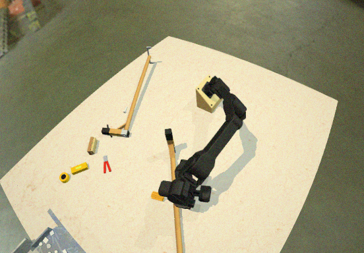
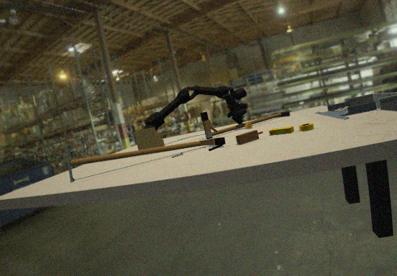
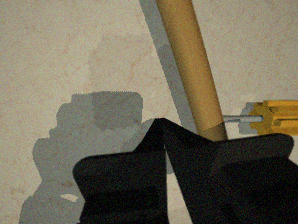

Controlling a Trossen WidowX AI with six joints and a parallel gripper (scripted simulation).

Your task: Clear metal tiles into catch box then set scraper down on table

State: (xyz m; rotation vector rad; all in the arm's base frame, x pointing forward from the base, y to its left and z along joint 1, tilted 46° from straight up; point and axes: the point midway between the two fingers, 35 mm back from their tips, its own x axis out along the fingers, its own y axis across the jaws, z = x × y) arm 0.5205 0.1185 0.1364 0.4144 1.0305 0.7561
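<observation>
The long scraper (image 1: 172,159) (image 3: 192,75) lies flat on the table, a wooden handle with a black head at its far end (image 1: 169,134). My gripper (image 1: 181,198) (image 2: 237,119) (image 3: 159,123) is low over the table, just beside the handle. Its fingers are shut tip to tip with nothing between them. The handle passes under the right finger's outer side. The steel bench plate (image 1: 57,235) (image 2: 332,114) shows at the near left table corner with several pale tiles (image 1: 45,240) on it. The catch box (image 2: 359,104) stands at its end.
A yellow-handled screwdriver (image 1: 157,196) (image 3: 272,116) lies just beside the scraper's handle. A second long wooden tool (image 1: 136,92), a wooden block (image 1: 92,145), red pliers (image 1: 105,167), a yellow level (image 1: 79,168) and a tape roll (image 1: 64,177) lie to the left.
</observation>
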